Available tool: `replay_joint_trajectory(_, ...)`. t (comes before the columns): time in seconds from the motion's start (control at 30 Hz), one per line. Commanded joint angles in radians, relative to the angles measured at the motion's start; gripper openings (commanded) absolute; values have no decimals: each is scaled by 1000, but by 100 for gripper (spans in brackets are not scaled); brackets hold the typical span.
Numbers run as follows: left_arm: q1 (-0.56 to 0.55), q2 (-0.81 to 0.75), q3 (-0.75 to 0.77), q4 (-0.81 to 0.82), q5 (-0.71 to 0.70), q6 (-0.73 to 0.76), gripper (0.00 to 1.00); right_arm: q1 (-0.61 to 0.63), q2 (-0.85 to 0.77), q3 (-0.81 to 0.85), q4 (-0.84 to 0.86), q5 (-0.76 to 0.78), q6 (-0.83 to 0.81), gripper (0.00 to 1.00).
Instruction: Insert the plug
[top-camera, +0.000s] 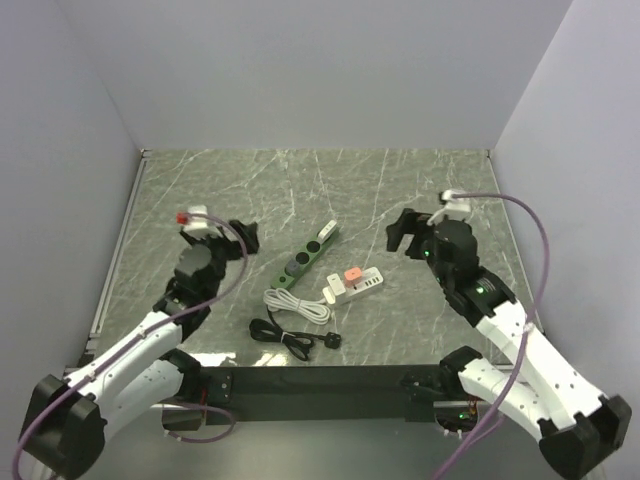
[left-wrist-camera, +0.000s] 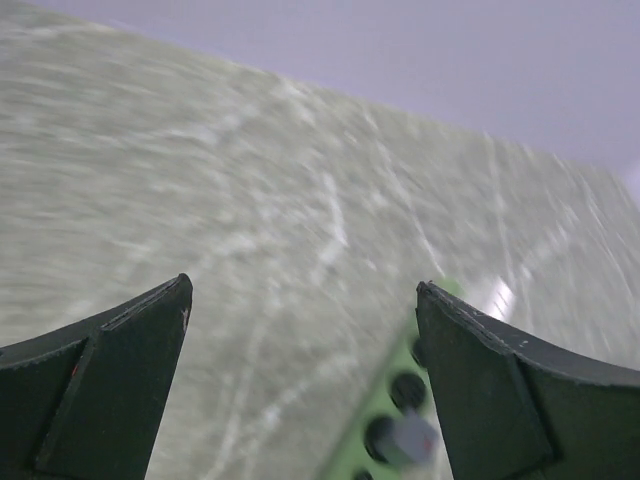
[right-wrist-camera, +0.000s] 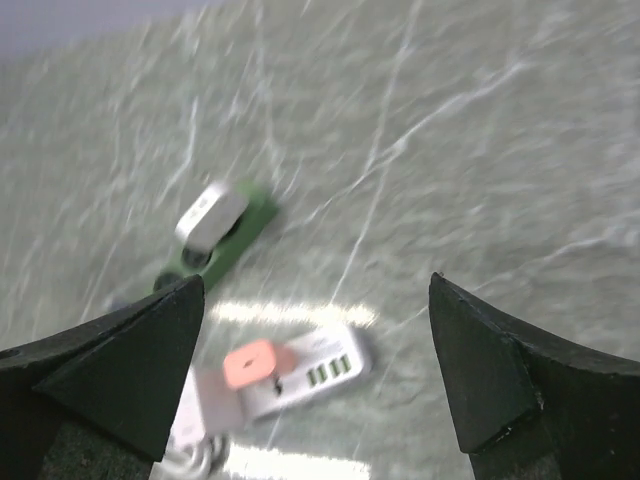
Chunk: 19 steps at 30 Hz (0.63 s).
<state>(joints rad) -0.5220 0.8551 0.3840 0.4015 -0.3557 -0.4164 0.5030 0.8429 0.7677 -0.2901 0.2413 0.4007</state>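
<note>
Green plastic socket strip (top-camera: 305, 260) mid-frame lies unpinned; with my left pincer (top-camera: 247, 233) and right pincer (top-camera: 402, 230) both spread empty, pressing the black plug (top-camera: 333, 341) home could skid it.

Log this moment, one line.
left hand: open, empty | right hand: open, empty | green power strip: mid-table | white power strip: beside it | black plug: loose on table

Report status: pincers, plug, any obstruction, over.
Left pincer, right pincer: both open, empty. Black plug loose on table, not inserted. White coiled cable lies between it and green power strip.
</note>
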Motion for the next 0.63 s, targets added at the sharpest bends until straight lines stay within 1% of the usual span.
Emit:
replay_joint_trajectory(0.0, 124, 1, 91, -93, 21, -67, 99, -47, -71, -57, 101, 129, 4, 99)
replay_joint_trajectory(0.03, 161, 16, 117, -133, 5, -87, 100, -66, -86, -68, 111, 154, 7, 100)
replay_joint_trajectory(0.07, 171, 22, 125, -144, -9, -96, 99, -78, -115, -93, 121, 173, 7, 100)
replay_joint_trajectory(0.13, 177, 30, 145, -170, -23, -96, 99, -118, -149, -119, 161, 193, 6, 100)
replay_joint_trajectory(0.17, 177, 32, 150, -177, -52, -101, 99, -129, -180, -140, 170, 196, 4, 100)
replay_joint_trajectory(0.27, 177, 28, 159, -196, -86, -102, 99, -172, -215, -151, 174, 194, 3, 100)
replay_joint_trajectory(0.47, 177, 30, 171, -228, -155, -153, 100, -207, -214, -157, 170, 145, 18, 100)
replay_joint_trajectory(0.57, 175, 24, 168, -218, -169, -131, 99, -207, -212, -157, 172, 150, 13, 100)
replay_joint_trajectory(0.6, 177, 15, 156, -184, -155, -119, 100, -207, -214, -156, 169, 148, 12, 100)
